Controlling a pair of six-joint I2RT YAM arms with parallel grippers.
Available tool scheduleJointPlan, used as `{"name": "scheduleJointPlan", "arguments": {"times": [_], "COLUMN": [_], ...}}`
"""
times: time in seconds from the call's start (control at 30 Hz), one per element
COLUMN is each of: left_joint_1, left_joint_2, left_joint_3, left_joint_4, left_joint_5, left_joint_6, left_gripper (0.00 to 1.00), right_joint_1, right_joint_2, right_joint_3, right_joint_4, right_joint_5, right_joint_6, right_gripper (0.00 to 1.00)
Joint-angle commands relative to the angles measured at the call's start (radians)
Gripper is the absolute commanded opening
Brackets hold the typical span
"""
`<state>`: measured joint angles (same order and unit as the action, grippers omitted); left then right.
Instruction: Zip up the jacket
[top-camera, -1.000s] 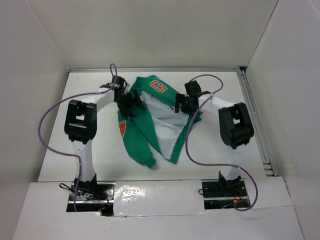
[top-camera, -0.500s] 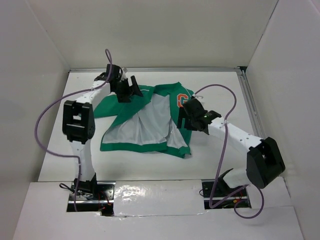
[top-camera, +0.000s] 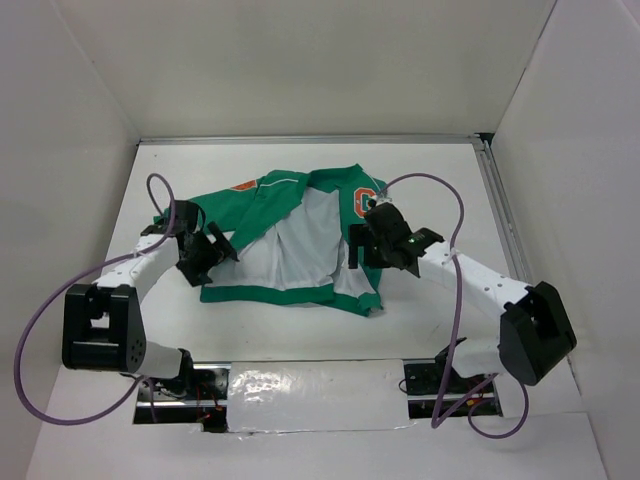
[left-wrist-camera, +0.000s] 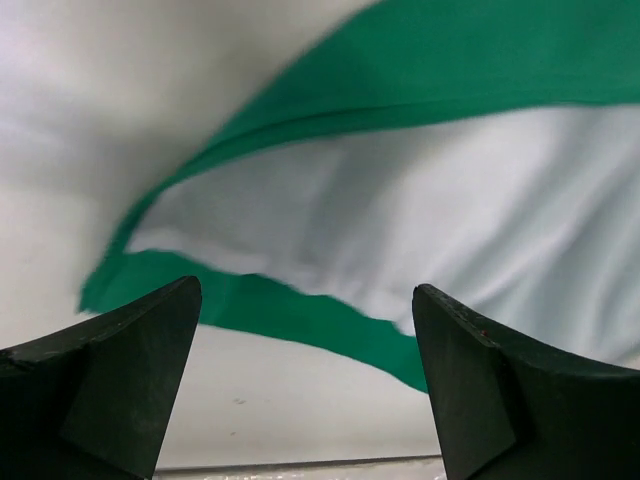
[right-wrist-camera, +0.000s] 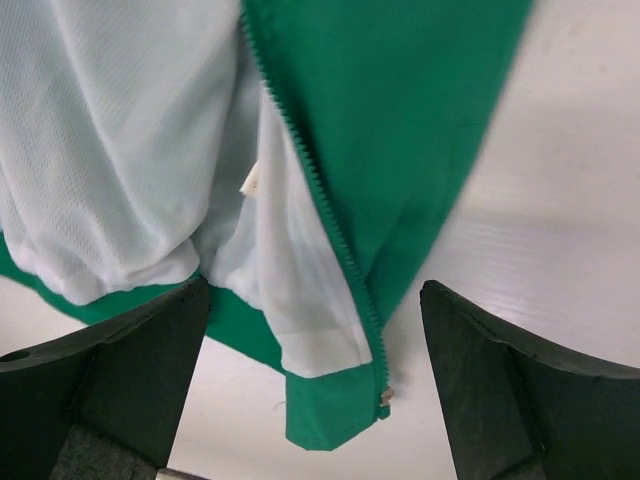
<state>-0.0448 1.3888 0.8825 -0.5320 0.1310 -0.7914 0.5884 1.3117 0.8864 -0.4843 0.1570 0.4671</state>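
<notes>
The green jacket (top-camera: 300, 200) lies open on the table, white lining (top-camera: 290, 250) up, with the orange chest patch (top-camera: 365, 203) at the right and the orange shoulder patch (top-camera: 243, 186) at the back left. My left gripper (top-camera: 218, 250) is open and empty at the jacket's left hem; the left wrist view shows the green hem band (left-wrist-camera: 300, 320) just beyond my left gripper (left-wrist-camera: 305, 290). My right gripper (top-camera: 357, 252) is open and empty above the right front panel. In the right wrist view, the zipper teeth (right-wrist-camera: 330, 230) and the zipper's bottom end (right-wrist-camera: 385, 397) lie below my right gripper (right-wrist-camera: 315, 290).
White walls box in the table (top-camera: 450, 170) on three sides. A metal rail (top-camera: 510, 230) runs along the right edge. Purple cables (top-camera: 455, 290) loop off both arms. A shiny taped strip (top-camera: 310, 385) covers the near edge between the arm bases.
My left arm has swung from the jacket's collar at the back down to its front-left hem, empty. The jacket's left shoulder now lies flat. My right gripper has risen and shifted.
</notes>
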Motion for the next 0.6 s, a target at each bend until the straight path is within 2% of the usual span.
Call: {"name": "scheduleJointPlan", "arguments": {"times": [0.0, 0.17, 0.4, 0.43, 0.57], "left_joint_1": [0.036, 0.042, 0.040, 0.074, 0.086], "left_joint_2": [0.016, 0.000, -0.122, -0.149, -0.148], "left_joint_3": [-0.048, -0.074, -0.097, -0.103, -0.086], "left_joint_4": [-0.033, -0.010, 0.004, 0.003, 0.024], "left_joint_5": [-0.102, -0.172, -0.203, -0.211, -0.114], "left_joint_6": [-0.089, 0.010, 0.044, 0.038, 0.078], "left_gripper": [0.99, 0.99, 0.99, 0.99, 0.99], "right_joint_1": [0.024, 0.054, 0.067, 0.079, 0.079], "right_joint_2": [0.044, 0.136, 0.308, 0.322, 0.461], "right_joint_3": [0.059, 0.086, 0.172, 0.175, 0.248], "right_joint_4": [0.052, 0.075, 0.053, 0.056, -0.020], "right_joint_5": [-0.108, -0.177, -0.134, -0.126, 0.031], "right_joint_6": [-0.053, -0.085, -0.045, -0.042, 0.046], "right_gripper": [0.92, 0.89, 0.90, 0.90, 0.89]}}
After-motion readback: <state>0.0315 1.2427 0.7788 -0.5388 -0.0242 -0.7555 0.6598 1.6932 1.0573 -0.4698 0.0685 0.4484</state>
